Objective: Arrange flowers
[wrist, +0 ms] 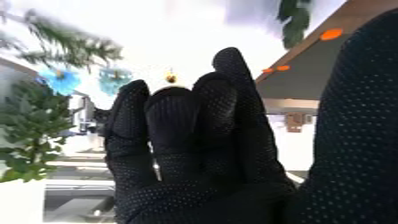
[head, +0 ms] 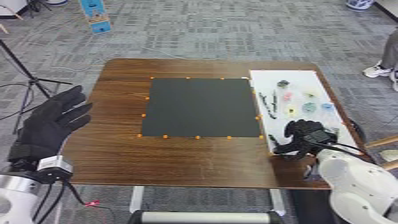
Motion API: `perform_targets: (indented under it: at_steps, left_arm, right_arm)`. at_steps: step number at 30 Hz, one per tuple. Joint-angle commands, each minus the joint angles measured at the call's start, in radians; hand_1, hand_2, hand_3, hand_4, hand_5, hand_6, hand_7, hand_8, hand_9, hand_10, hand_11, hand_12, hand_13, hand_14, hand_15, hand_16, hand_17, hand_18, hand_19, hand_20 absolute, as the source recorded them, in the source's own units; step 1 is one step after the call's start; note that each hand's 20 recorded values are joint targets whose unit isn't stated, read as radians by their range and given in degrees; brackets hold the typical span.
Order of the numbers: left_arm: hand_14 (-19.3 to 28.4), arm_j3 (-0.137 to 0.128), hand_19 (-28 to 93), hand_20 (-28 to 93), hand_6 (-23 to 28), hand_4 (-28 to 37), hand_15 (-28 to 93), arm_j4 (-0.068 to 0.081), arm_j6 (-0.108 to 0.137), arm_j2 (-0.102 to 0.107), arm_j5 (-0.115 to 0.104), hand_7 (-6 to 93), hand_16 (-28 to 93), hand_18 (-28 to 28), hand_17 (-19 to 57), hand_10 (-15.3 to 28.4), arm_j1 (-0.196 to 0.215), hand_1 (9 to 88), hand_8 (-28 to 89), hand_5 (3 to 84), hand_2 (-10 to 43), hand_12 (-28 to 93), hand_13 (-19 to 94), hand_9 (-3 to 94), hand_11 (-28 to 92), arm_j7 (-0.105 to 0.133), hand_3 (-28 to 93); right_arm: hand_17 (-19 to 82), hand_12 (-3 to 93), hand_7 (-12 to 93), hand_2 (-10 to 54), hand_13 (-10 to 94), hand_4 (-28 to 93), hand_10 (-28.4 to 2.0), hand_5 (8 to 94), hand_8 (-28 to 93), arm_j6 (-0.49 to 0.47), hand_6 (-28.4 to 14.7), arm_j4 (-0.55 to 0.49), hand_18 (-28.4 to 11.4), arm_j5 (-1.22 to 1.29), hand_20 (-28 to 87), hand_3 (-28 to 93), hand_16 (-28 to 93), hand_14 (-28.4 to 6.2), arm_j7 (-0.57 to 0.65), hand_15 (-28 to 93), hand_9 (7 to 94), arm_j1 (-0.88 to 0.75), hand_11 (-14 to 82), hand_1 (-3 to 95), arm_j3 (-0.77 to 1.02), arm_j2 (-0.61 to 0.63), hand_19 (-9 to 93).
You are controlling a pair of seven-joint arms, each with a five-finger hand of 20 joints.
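Along the right side of the brown wooden surface (head: 107, 165) lies a white sheet (head: 281, 129) that carries the flowers, loose rather than in any vessel. Toward its far end sits a dark flower head (head: 283, 83), with a pink flower (head: 287, 96) and a pale yellow flower (head: 310, 94) nearer the robot; a teal flower (head: 309, 107) and a blue flower (head: 327, 106) rest just beside each other. Dark green sprigs (head: 274, 104) run lengthwise on the sheet's left part. Over the sheet's near end is the right hand (head: 306, 137), palm down, its fingers relaxed and the thumb well apart from them, grasping nothing; whether it touches the sheet cannot be told. Left of the sheet, a black rectangular mat (head: 200, 107) lies near the middle of the surface, with orange markers (head: 165, 136) around its edges. Beyond the surface's left edge, the left hand (head: 53, 122) is raised, released, its fingers extended and holding nothing. On the floor at the far right stands a blue-and-white pot (head: 359, 4), its contents impossible to make out. Beside the right hand, the wrist view shows a leafy green plant (wrist: 31, 130), its container unclear.
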Motion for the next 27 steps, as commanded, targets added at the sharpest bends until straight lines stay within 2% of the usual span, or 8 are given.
perform_targets:
  at_steps: [1,3,7,10,11,17,22,27]
  left_arm:
    - [12.7,0.004,41,8,2.7,-28.3,26,0.004,-0.011,0.002,-0.007,22.3,1,21.3,-11.9,10.6,0.001,23.8,-12,26.5,-5.1,14,22,23.7,23,-0.005,71]
    - [12.7,0.004,41,8,2.7,-28.3,26,0.005,-0.012,0.002,-0.005,22.3,1,21.3,-11.9,10.6,0.000,23.8,-12,26.5,-5.1,14,22,23.7,23,-0.006,71]
    - [12.7,0.006,41,8,2.7,-28.3,26,0.007,-0.013,0.003,-0.006,22.4,1,21.3,-11.9,10.6,-0.005,23.7,-12,26.5,-5.2,14,22,23.8,23,-0.009,72]
    - [12.7,0.007,41,8,2.7,-28.3,26,0.007,-0.010,0.002,-0.006,22.4,1,21.3,-11.9,10.6,-0.005,23.7,-12,26.5,-5.2,14,22,23.8,23,-0.009,72]
    - [12.7,0.007,41,8,2.7,-28.3,26,0.005,-0.007,0.001,-0.006,22.3,1,21.3,-11.9,10.6,-0.003,23.7,-12,26.5,-5.2,14,22,23.8,23,-0.007,72]
    - [12.7,0.008,41,8,2.7,-28.3,26,0.004,-0.009,-0.006,-0.007,22.4,1,21.3,-11.9,10.6,-0.001,23.7,-12,26.6,-5.1,14,22,23.8,23,-0.009,72]
    - [12.7,0.006,41,8,2.8,-28.3,26,0.003,-0.009,-0.008,-0.007,22.4,1,21.3,-11.9,10.7,0.001,23.7,-12,26.7,-5.0,14,22,23.8,23,-0.007,72]
    - [12.8,0.011,41,8,2.7,-28.3,26,0.005,-0.011,-0.008,-0.006,22.5,1,21.3,-12.0,10.7,-0.003,23.7,-12,26.7,-4.9,14,22,23.8,23,-0.007,72]
  right_arm:
    - [24,53.5,18,-9.5,54,-21,-14.4,57.0,-9,0.032,-4.5,0.006,-21.3,-0.022,47,19,40,-15.1,0.028,79,57.1,-0.086,61.2,53.6,0.027,-0.027,77]
    - [24,53.0,19,-9.5,54,-20,-14.4,57.0,-9,0.030,-4.5,0.010,-21.3,-0.024,47,18,40,-15.1,0.034,79,57.0,-0.094,61.0,53.8,0.026,-0.030,77]
    - [24,52.4,19,-9.5,54,-25,-14.4,57.4,-9,0.017,-4.1,0.010,-21.4,-0.032,47,25,39,-14.9,0.044,78,56.8,-0.118,60.6,52.7,0.029,-0.045,77]
    - [24,50.9,21,-9.5,54,-28,-14.4,58.5,-10,0.025,-3.3,0.007,-21.4,-0.043,46,39,39,-14.6,0.059,77,56.3,-0.140,59.7,49.3,0.025,-0.058,77]
    - [24,50.7,22,-9.5,54,-28,-14.4,58.8,-10,0.028,-3.0,0.007,-21.3,-0.054,46,41,38,-14.4,0.066,77,56.2,-0.147,59.6,49.0,0.021,-0.063,77]
    - [24,49.9,31,-9.5,54,-28,-14.2,59.5,-10,0.026,-1.4,0.016,-20.8,-0.093,46,39,38,-13.9,0.090,77,56.0,-0.187,59.8,55.0,-0.011,-0.096,77]
    - [24,51.5,40,-9.5,53,-28,-14.1,57.5,-11,0.016,-2.1,0.003,-20.7,-0.099,46,35,39,-14.1,0.070,77,54.5,-0.210,60.6,57.3,-0.046,-0.107,77]
    - [24,51.6,47,-9.5,52,-28,-14.0,57.0,-13,0.069,-2.6,0.026,-20.6,-0.145,46,35,39,-13.9,0.054,78,54.5,-0.194,61.7,57.7,-0.122,-0.111,77]
